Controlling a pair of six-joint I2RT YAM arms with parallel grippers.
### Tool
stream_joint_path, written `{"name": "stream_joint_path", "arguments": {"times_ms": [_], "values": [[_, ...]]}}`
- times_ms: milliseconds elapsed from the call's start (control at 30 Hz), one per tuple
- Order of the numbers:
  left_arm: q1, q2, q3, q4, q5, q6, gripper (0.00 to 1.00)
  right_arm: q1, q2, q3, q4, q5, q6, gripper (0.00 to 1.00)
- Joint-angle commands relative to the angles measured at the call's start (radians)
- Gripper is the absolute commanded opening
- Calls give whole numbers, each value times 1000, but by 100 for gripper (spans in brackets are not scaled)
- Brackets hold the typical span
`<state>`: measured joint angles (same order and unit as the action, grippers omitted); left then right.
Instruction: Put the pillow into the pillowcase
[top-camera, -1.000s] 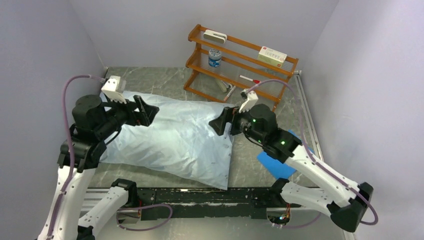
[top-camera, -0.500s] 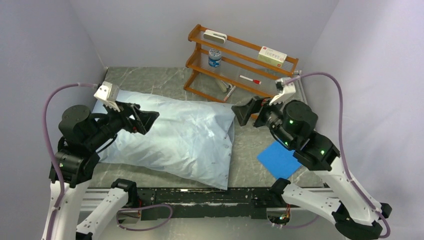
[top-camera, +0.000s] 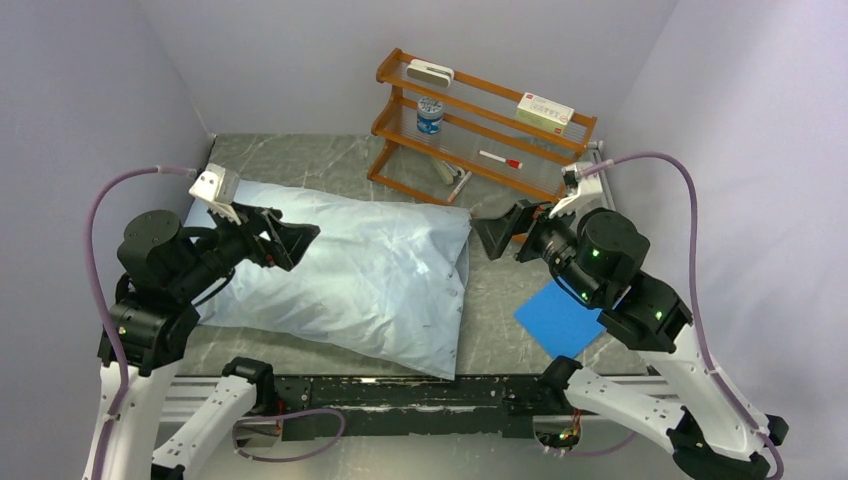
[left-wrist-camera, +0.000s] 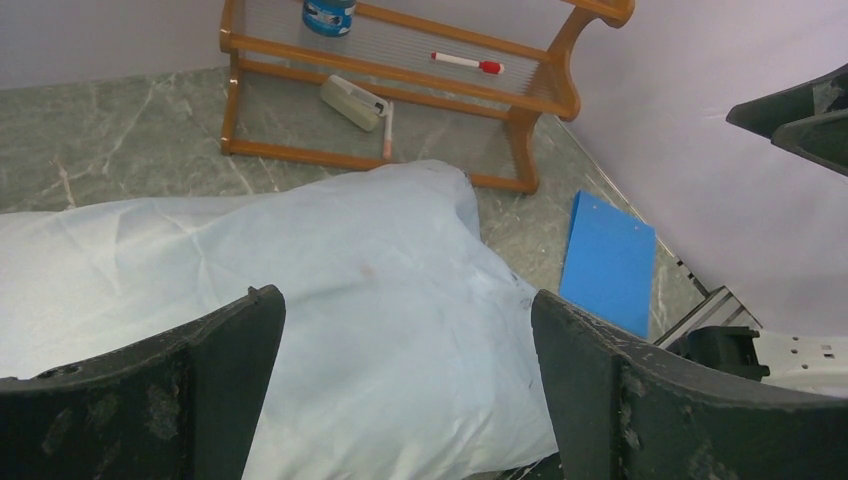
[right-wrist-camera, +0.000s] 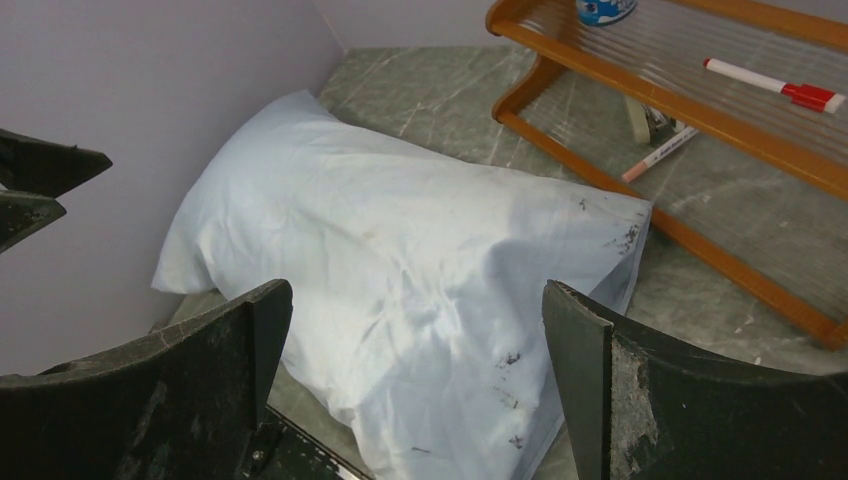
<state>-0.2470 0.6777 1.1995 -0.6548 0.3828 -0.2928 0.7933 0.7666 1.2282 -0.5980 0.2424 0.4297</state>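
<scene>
The pillowcase (top-camera: 350, 275) lies across the table, pale blue, wrinkled and plump, its seamed right end (top-camera: 462, 270) facing the blue sheet. It also fills the lower left wrist view as pillowcase (left-wrist-camera: 300, 270) and shows in the right wrist view as pillowcase (right-wrist-camera: 400, 240) with dark smudges near its end. The pillow itself is hidden; only the case's fabric shows. My left gripper (top-camera: 292, 242) hovers open above the case's left part, nothing between the jaws of the left gripper (left-wrist-camera: 405, 300). My right gripper (top-camera: 492, 235) hangs open just right of the case's upper right corner, and the right gripper (right-wrist-camera: 417, 290) is empty.
A wooden rack (top-camera: 480, 130) stands at the back right with a blue-lidded jar (top-camera: 430, 115), a white box (top-camera: 545, 110) and a red-capped marker (top-camera: 498, 158). A flat bright-blue sheet (top-camera: 560, 320) lies right of the case. Walls close in on the left and right.
My right gripper has drawn back to the right and upward, off the pillowcase's right end. The left arm has risen slightly, its gripper staying over the case. The pillowcase has not moved.
</scene>
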Motion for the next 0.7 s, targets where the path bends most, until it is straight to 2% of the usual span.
{"name": "stream_joint_path", "arguments": {"times_ms": [0, 667], "values": [[-6, -10, 12, 16, -4, -14, 98, 0, -8, 26, -6, -7, 4, 100], [-6, -18, -19, 28, -21, -30, 98, 0, -83, -21, 35, -3, 17, 99]]}}
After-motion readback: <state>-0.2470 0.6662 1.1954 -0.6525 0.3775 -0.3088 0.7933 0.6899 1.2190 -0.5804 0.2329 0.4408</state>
